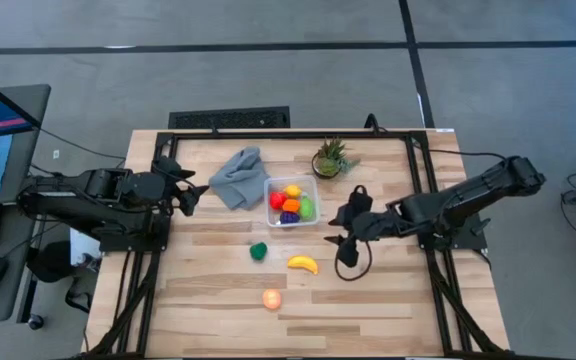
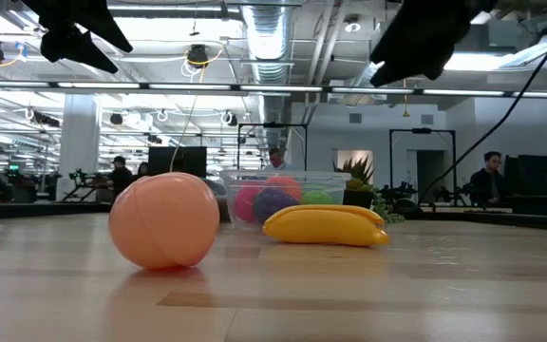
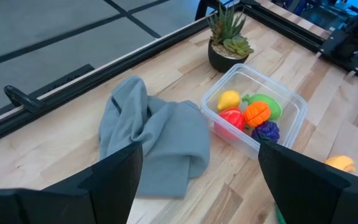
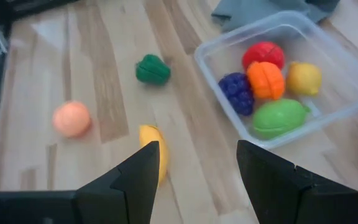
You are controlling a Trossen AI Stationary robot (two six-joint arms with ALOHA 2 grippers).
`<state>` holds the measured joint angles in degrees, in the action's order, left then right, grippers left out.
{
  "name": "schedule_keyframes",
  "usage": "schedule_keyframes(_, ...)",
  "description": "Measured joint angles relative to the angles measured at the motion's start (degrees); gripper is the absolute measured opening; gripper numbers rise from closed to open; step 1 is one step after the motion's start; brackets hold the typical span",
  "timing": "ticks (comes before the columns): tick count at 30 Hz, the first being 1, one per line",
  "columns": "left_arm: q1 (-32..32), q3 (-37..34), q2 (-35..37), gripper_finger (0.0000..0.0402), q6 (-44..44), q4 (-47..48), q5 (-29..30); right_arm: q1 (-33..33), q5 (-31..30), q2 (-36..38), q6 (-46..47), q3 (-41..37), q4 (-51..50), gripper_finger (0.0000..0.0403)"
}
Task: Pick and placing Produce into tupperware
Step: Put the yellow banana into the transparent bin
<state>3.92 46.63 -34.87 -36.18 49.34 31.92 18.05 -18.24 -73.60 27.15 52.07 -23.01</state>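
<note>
Yellow banana (image 1: pixel 303 264) loose mid-tabletop beside tupperware (image 1: pixel 270 187) | my right tool (image 1: pixel 345 243) open, empty, above it | left tool (image 1: pixel 190 190) open near cloth | risk: curved plastic skids from my fingers.

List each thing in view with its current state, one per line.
tupperware: open, holding five produce pieces
banana: loose on table
dark green pepper: loose on table
peach: loose on table
left gripper: open, empty
right gripper: open, empty
</note>
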Motion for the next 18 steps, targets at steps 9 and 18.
schedule_keyframes(9, 0.02, 0.00, -0.02, 0.0308, 1.15, 0.05, -0.59, 2.97, 0.16, -8.84, 3.77, -0.14, 5.52, 0.0240)
schedule_keyframes(18, 0.01, 0.00, 0.00, 0.0308, 3.23, 0.41, -1.51, 6.13, -2.19, -18.38, 8.81, -0.17, 11.26, 0.0240)
